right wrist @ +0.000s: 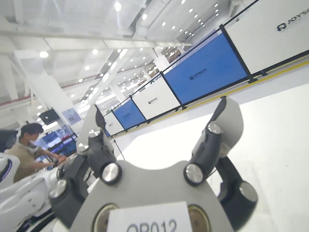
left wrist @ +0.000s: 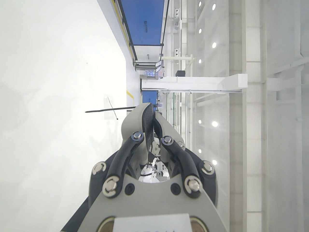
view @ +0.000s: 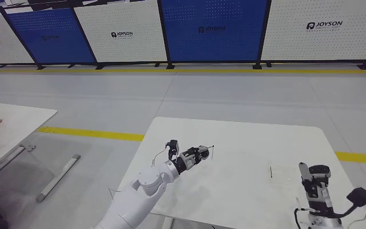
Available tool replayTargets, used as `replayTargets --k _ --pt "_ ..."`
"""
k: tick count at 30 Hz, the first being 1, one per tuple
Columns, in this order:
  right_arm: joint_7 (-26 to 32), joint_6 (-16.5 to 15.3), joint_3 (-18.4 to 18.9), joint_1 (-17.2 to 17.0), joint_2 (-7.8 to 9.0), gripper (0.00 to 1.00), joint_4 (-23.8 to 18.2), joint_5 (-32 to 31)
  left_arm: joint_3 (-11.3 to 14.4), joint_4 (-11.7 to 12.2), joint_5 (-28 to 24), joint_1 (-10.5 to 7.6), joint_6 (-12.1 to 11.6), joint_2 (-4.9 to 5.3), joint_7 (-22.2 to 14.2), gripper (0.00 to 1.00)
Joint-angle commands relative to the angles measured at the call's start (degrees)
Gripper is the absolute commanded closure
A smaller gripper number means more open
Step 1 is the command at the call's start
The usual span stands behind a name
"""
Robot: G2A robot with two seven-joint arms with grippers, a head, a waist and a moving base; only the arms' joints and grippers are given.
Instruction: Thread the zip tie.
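Observation:
My left gripper [view: 200,152] [left wrist: 152,107] hovers over the middle-left of the white table [view: 240,200], shut on a black zip tie [view: 209,147] [left wrist: 106,109]. The tie's free length sticks out sideways from the fingertips. A second black zip tie [view: 271,172] [left wrist: 112,108] lies flat on the table on a faint translucent patch, between the two arms. My right gripper [view: 314,169] [right wrist: 161,112] sits at the near right corner of the table, open and holding nothing, a short way from the lying tie.
The table's rounded edges [view: 150,123] drop to grey floor with a yellow line [view: 91,134]. Another white table [view: 23,120] stands to the left. Blue and white fence panels [view: 211,28] line the back.

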Motion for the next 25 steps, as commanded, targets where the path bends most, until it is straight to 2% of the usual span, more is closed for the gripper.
replayTargets --k 1,4,6,7,25 --pt "-1.4 0.0 0.5 -0.4 0.63 0.00 0.6 3.8 -0.5 0.5 -0.1 0.20 -0.4 0.02 0.9 1.00" --pt "-2.1 0.0 0.6 -0.5 1.41 0.00 1.7 7.2 -0.9 1.0 1.8 0.52 -1.2 -0.03 4.6 1.00" --pt "-1.8 0.0 0.5 -0.4 1.60 0.00 2.2 8.3 -0.6 1.2 6.8 0.59 -2.2 -0.11 10.3 1.00" --pt "-1.8 0.0 0.5 -0.4 1.60 0.00 2.2 8.3 -0.2 1.0 7.2 0.73 -2.0 -0.22 11.1 1.00" --pt "-1.8 0.0 0.5 -0.4 1.60 0.00 2.2 8.3 -0.2 1.0 7.2 0.73 -2.0 -0.22 11.1 1.00"
